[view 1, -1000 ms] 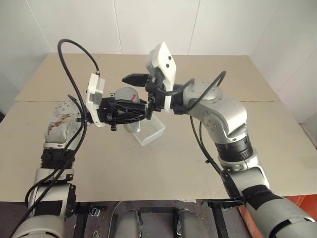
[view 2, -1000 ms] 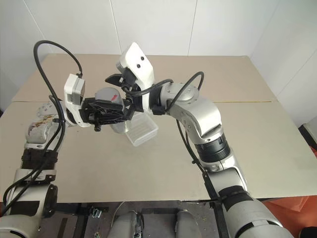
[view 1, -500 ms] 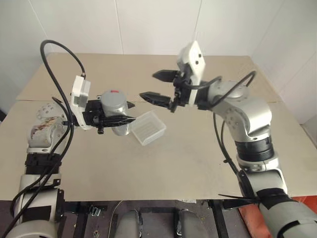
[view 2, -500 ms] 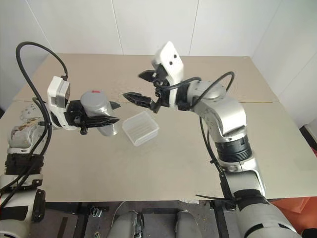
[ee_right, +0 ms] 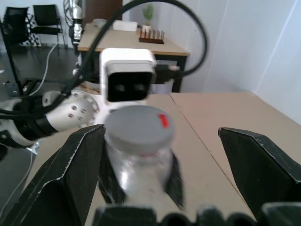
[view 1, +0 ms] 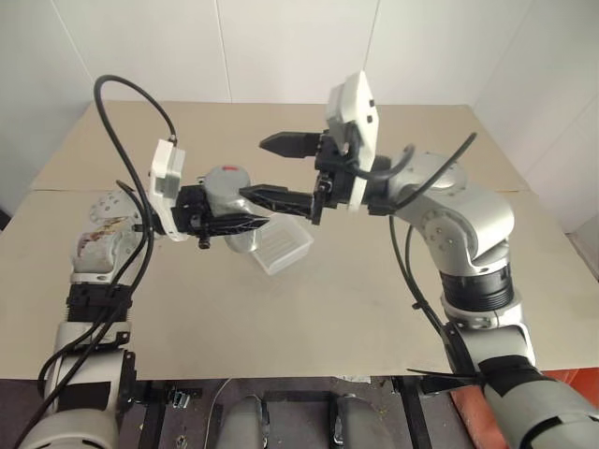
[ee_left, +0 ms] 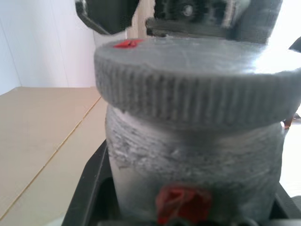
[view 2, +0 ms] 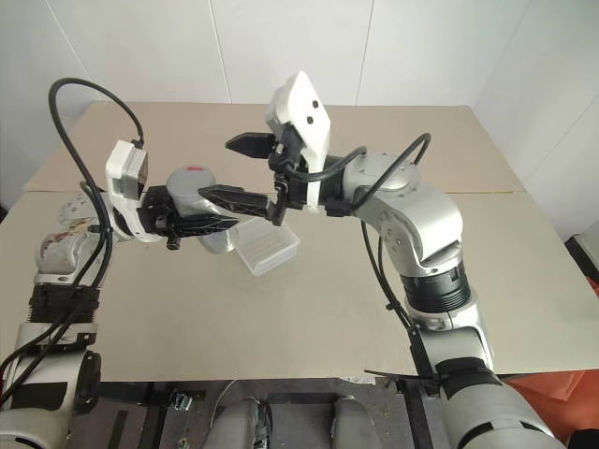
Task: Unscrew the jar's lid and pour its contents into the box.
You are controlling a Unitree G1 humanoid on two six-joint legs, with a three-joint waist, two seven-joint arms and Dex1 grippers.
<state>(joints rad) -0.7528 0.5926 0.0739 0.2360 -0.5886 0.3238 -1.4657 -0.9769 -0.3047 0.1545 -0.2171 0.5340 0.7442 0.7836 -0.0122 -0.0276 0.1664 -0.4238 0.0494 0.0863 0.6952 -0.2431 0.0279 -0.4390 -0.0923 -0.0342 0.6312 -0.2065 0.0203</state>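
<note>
My left gripper [view 1: 240, 217] is shut on the silvery jar [view 1: 234, 208] and holds it upright above the table, just left of the box [view 1: 284, 249]. The grey lid [view 1: 225, 178], with a red mark on top, sits on the jar. In the left wrist view the lid [ee_left: 197, 80] and the jar body [ee_left: 188, 160] are very close. My right gripper [view 1: 273, 169] is open and comes in from the right, one finger above and behind the lid and one in front of it. The right wrist view has the lid [ee_right: 138, 125] between the spread fingers [ee_right: 80, 160]. The contents are hidden.
The tan table [view 1: 337, 309] reaches well past the box on every side, with a seam [view 1: 533, 192] across its far part. White walls stand behind it. Black cables [view 1: 122, 103] loop above my left arm.
Half a second ago my right gripper stood apart, to the right of the jar; now its open fingers are back around the lid. The left gripper keeps its hold on the jar.
</note>
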